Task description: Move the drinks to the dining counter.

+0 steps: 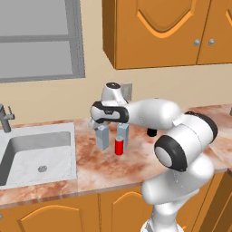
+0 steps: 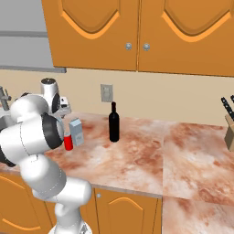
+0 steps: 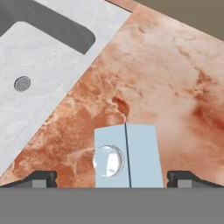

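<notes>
Hand view looks straight down on a grey-blue gable-top carton [image 3: 125,155] with a round clear cap, standing between the two dark fingertips [image 3: 41,178] of the gripper [image 3: 116,179]; the jaws stand wide apart on either side of it, and no contact can be seen. In the left base view this carton [image 1: 102,137] stands upright on the reddish-pink mottled marble counter [image 1: 136,170], directly below the gripper [image 1: 100,126]. A second grey-blue gable-top carton [image 1: 123,134] stands just to its right, and a short red can [image 1: 119,147] stands in front of that one, nearer the counter edge. A slim tall black bottle [image 2: 114,122] stands farther right, apart from the group. A grey-white sink basin [image 1: 27,156] is set into the counter to the left. Orange wooden cabinets [image 2: 137,34] hang above.
</notes>
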Available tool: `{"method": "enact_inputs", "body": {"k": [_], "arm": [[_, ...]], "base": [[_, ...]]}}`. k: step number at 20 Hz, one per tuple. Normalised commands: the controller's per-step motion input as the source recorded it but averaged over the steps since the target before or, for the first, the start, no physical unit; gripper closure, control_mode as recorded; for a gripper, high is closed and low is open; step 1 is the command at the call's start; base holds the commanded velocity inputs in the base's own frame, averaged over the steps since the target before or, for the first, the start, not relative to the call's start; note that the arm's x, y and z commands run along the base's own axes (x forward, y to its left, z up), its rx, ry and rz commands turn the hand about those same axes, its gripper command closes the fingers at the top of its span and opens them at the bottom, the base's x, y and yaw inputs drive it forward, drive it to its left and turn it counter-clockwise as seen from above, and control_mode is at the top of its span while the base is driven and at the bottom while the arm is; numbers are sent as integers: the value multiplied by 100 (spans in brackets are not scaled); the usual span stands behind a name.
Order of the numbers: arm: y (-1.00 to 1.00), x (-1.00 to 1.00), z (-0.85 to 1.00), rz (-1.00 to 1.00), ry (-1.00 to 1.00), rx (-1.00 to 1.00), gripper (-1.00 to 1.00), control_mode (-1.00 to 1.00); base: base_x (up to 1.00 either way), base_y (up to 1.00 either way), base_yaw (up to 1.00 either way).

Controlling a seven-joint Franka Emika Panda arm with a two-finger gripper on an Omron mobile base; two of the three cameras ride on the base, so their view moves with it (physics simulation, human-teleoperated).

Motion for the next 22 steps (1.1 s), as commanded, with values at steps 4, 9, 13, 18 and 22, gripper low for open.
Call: {"method": "enact_inputs", "body": {"k": [4, 9, 13, 18, 22], "arm": [[1, 13, -16, 0, 0, 0, -100, -100], [0, 15, -18, 0, 0, 0, -100, -100], [0, 20, -30, 0, 0, 0, -100, -100], [10, -1, -57, 0, 0, 0, 100, -100], [3, -48, -54, 1, 0, 1, 100, -100]], "base": [[0, 0, 0], [0, 0, 0], [0, 0, 0], [0, 0, 0], [0, 0, 0]]}}
